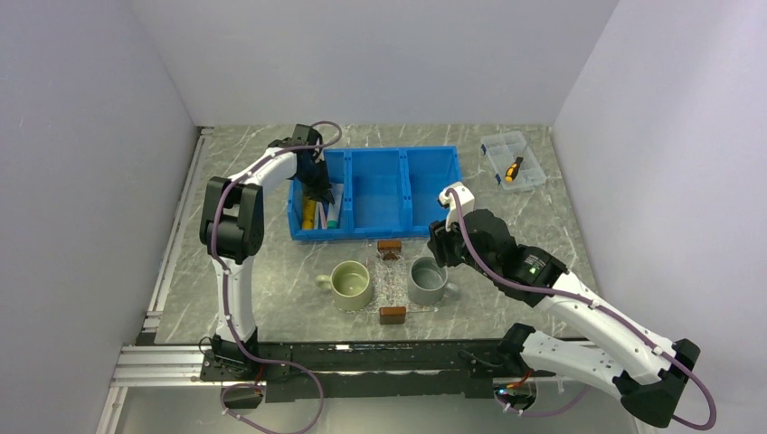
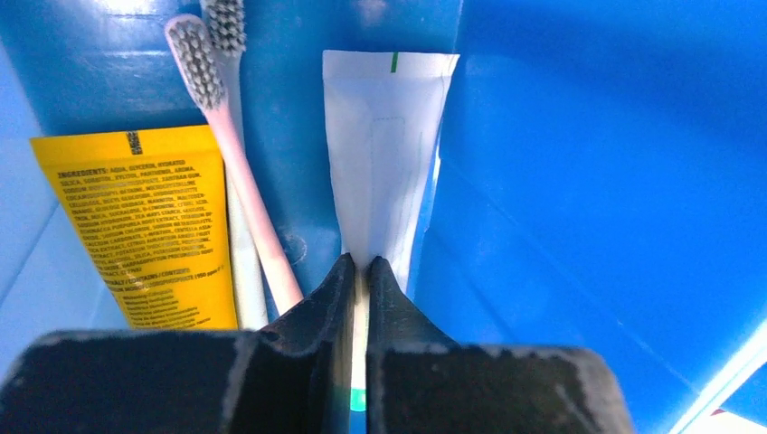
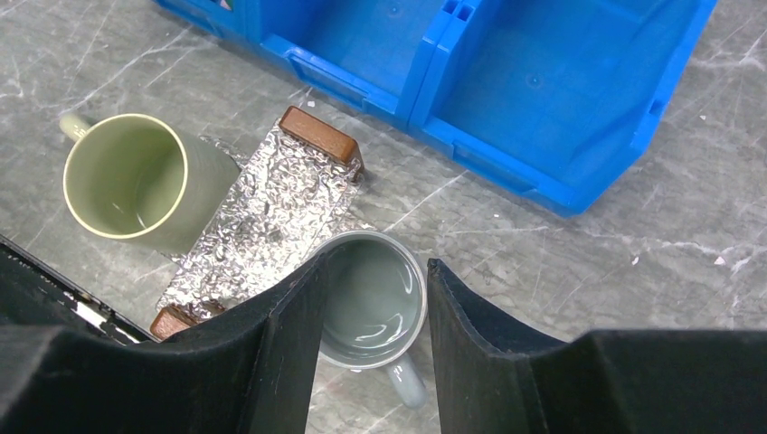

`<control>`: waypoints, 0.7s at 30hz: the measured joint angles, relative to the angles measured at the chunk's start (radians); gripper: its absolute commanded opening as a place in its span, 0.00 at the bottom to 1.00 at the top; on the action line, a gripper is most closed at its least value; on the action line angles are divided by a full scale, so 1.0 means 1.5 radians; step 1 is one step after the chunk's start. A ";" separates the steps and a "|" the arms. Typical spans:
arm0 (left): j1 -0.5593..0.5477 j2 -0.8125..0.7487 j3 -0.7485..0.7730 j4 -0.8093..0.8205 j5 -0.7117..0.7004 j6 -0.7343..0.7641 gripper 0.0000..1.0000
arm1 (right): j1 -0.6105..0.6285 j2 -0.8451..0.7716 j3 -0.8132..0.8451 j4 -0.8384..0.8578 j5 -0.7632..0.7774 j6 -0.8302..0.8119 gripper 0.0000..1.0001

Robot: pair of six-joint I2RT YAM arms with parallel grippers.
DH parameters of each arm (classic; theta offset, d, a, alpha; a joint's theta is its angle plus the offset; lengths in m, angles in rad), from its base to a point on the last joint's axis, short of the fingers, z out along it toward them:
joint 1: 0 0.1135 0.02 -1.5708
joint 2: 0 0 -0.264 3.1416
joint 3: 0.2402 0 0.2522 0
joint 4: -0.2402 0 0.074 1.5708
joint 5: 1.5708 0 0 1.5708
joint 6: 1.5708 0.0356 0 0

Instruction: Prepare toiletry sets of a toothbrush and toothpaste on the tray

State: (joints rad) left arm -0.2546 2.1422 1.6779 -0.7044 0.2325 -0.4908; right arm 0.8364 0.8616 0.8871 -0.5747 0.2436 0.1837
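My left gripper [image 2: 360, 262] reaches into the left compartment of the blue bin [image 1: 375, 226] and is shut on the white toothpaste tube [image 2: 384, 145]. The tube's teal end shows between the fingers. A pale white toothbrush [image 2: 242, 262] and a pink toothbrush [image 2: 249, 190] lie just left of it in the same compartment. The clear tray [image 1: 391, 271] with brown block handles lies between two mugs; it also shows in the right wrist view [image 3: 262, 217]. My right gripper [image 3: 373, 271] is open and empty above the grey mug [image 3: 375, 303].
A yellow tube [image 2: 145, 226] lies at the left of the bin compartment. A green mug [image 1: 351, 283] stands left of the tray and the grey mug [image 1: 425, 280] right of it. A clear lidded box [image 1: 512, 161] sits at the back right.
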 measured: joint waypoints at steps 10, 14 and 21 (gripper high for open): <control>0.000 -0.003 0.006 -0.007 0.007 0.005 0.00 | 0.000 0.000 0.000 0.000 -0.005 0.000 0.46; 0.000 -0.021 0.006 -0.026 -0.020 0.018 0.00 | 0.000 0.000 0.000 0.000 -0.009 0.000 0.46; 0.001 -0.109 0.006 -0.058 -0.075 0.048 0.00 | 0.000 0.006 0.024 -0.002 -0.013 -0.001 0.46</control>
State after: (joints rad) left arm -0.2539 1.9789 1.6875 -0.7921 0.1196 -0.4183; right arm 0.8364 0.8707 0.9230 -0.5774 0.2245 0.1825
